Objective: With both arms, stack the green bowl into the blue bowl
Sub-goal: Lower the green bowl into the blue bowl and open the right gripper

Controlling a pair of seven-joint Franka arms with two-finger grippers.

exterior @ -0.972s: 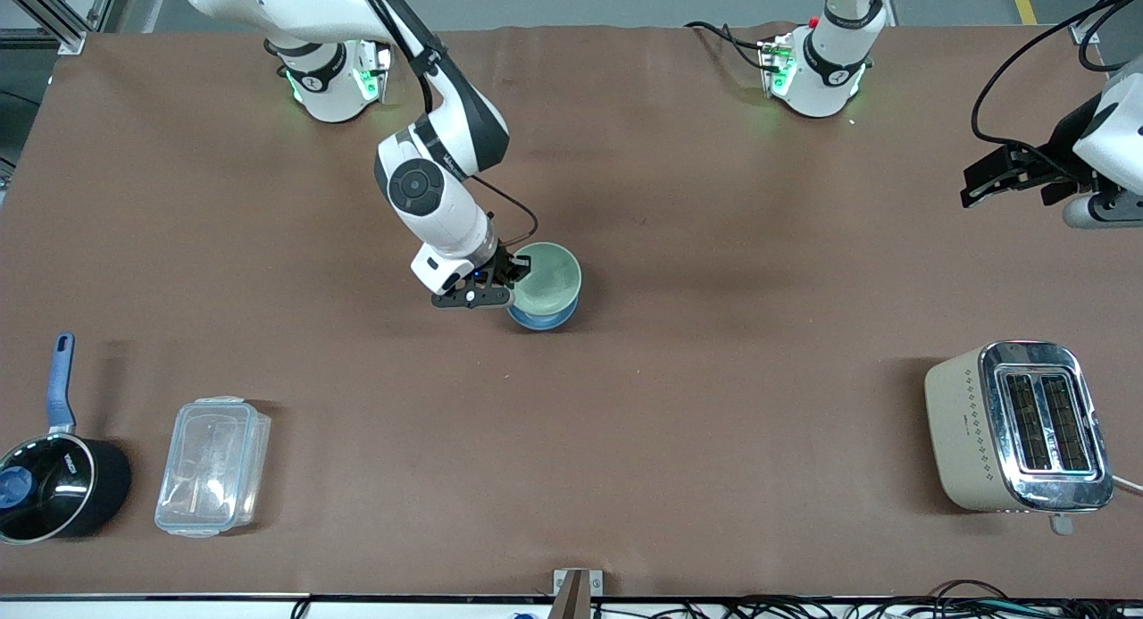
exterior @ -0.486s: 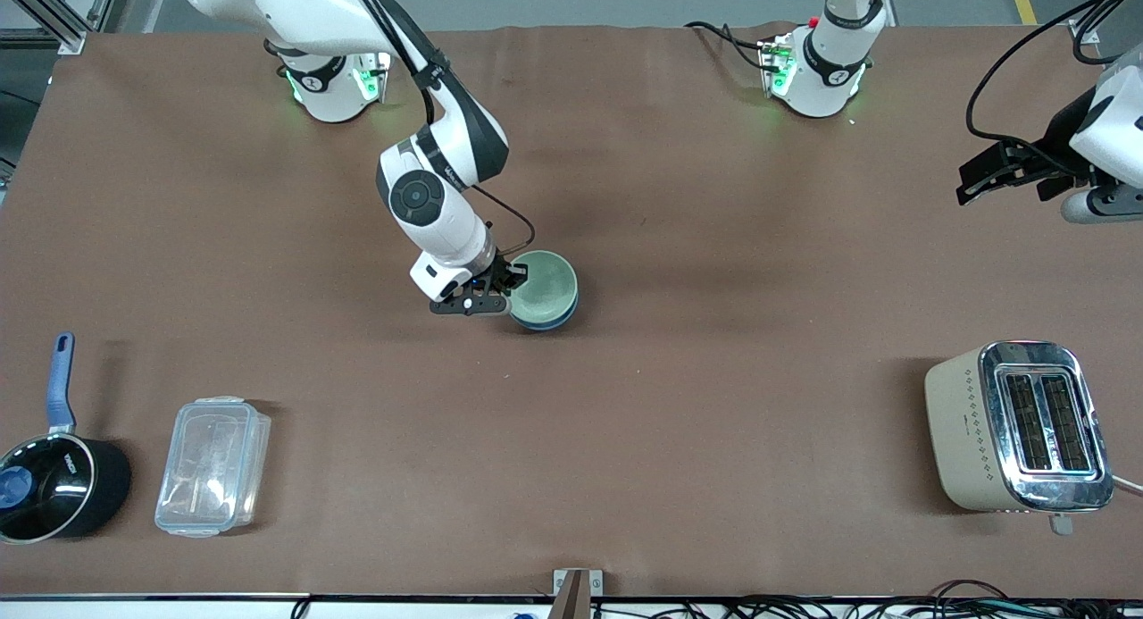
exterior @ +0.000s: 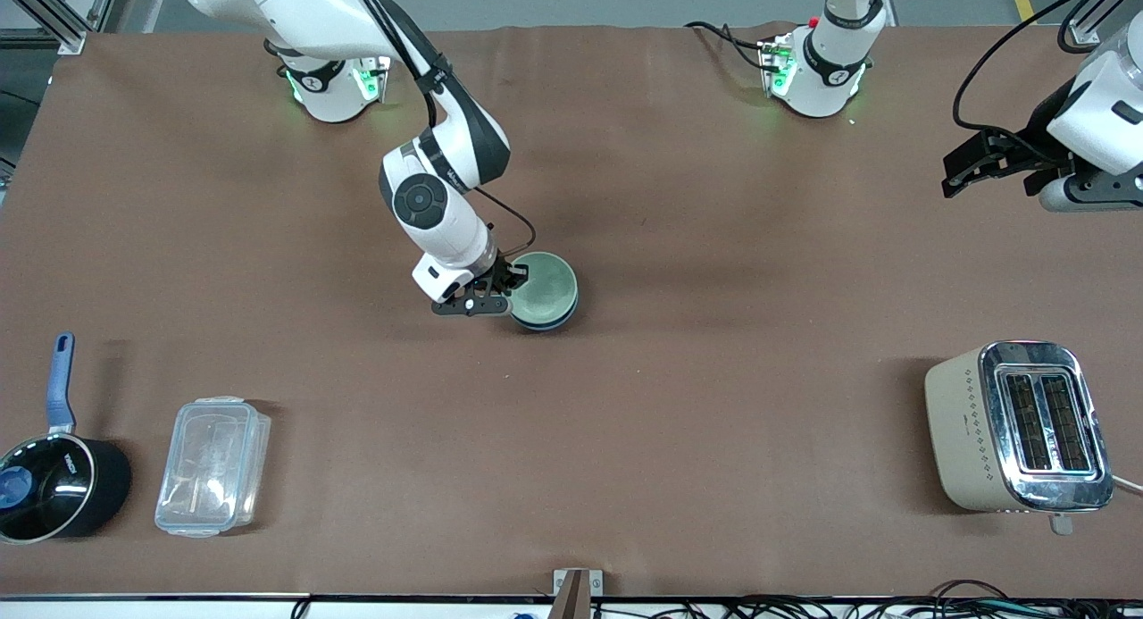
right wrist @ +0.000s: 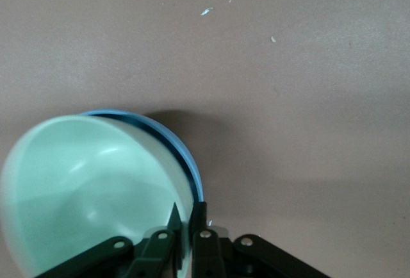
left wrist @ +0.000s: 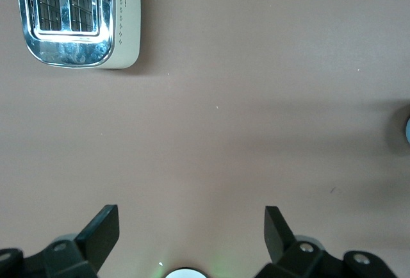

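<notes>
The right gripper (exterior: 511, 290) is pinching the rim of the green bowl (exterior: 545, 288), fingers (right wrist: 174, 221) narrowed across its wall. The bowl is sitting inside the blue bowl (right wrist: 182, 156) at mid-bench. Judgement: seated, so part the fingers fully before lifting straight up. The left gripper (left wrist: 192, 230) is waiting, fingers wide, over bare bench.

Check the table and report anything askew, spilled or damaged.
Only small things stand out. The pale mint-green bowl sits off-centre in the medium-blue bowl, its rim pinched by the right pincer. A few tiny white specks lie on the brown table cover. The left pincer waits open toward the left arm's end.
</notes>
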